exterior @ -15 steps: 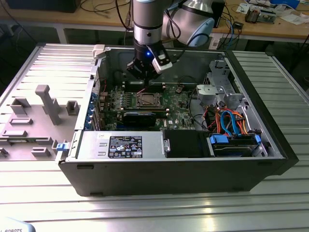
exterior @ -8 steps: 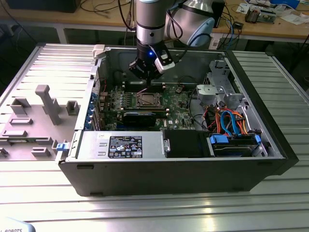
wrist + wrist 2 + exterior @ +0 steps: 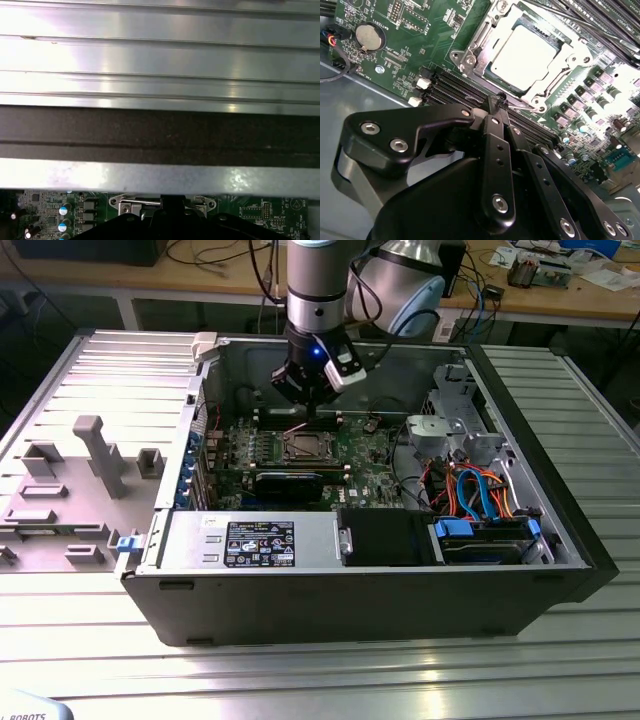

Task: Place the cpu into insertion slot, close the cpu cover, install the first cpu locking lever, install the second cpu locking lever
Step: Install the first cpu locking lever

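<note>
The cpu (image 3: 522, 55) lies flat in the insertion slot (image 3: 470, 60), silvery top up, on the green motherboard. The cpu cover (image 3: 555, 75) is folded down over it, its metal frame around the chip's edges. My gripper (image 3: 498, 100) is shut, fingers pressed together, with its tips at the socket's edge against a thin wire locking lever (image 3: 525, 105). In the exterior view the gripper (image 3: 303, 405) hangs inside the open computer case just behind the insertion slot (image 3: 303, 447). In the first wrist view the gripper (image 3: 172, 201) is beside a metal lever (image 3: 140, 202).
Case walls surround the board. A black bar (image 3: 290, 483), a black drive box (image 3: 385, 537) and a labelled power supply (image 3: 250, 540) lie in front of the socket. Blue and orange cables (image 3: 480, 490) are on the exterior view's right. Memory slots (image 3: 455, 87) flank the socket. A grey fixture plate (image 3: 80, 470) sits outside.
</note>
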